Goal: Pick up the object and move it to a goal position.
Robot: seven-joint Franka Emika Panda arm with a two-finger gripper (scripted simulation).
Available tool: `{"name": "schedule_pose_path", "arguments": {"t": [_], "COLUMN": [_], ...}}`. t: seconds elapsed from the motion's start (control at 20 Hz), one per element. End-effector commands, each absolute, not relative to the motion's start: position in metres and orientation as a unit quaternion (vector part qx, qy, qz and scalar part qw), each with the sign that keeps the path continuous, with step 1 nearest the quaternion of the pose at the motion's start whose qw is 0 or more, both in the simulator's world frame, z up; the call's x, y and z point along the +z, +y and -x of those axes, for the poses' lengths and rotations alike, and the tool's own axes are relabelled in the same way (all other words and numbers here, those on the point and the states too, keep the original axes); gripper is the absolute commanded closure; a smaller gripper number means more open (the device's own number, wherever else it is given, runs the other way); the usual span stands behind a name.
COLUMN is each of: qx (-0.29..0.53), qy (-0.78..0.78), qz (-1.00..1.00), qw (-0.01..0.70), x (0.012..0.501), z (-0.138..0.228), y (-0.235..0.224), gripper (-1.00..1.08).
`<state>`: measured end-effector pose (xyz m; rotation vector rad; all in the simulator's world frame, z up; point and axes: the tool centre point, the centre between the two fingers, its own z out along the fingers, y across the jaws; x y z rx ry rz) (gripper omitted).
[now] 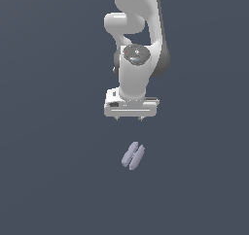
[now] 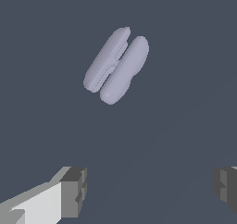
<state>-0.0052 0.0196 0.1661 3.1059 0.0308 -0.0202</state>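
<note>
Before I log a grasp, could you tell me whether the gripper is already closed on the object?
No: in the wrist view the gripper is open, its fingers wide apart, and the object lies clear of them.

One two-lobed object (image 1: pixel 133 156), one arm (image 1: pixel 138 44), one claw (image 1: pixel 130 118).

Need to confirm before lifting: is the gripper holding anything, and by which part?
Nothing is held. The gripper is open, and the object lies apart from it.
</note>
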Motion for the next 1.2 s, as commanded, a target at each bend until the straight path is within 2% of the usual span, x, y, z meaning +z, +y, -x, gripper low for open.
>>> {"name": "schedule_pose_path", "arguments": {"t": [0.0,0.5,1.15], "qx": [-0.007,-0.005,-0.002], "qy": [0.007,-0.045,-0.199], "qz": [-1.000,-0.999,-0.980], "qw": [0.018,0.013,0.004], "x": [0.166,0.153,0.108], "z": [0.004,-0.018,-0.079], "y": [0.019,0.022,0.033], "gripper": [-0.92,-0.92,-0.92]}}
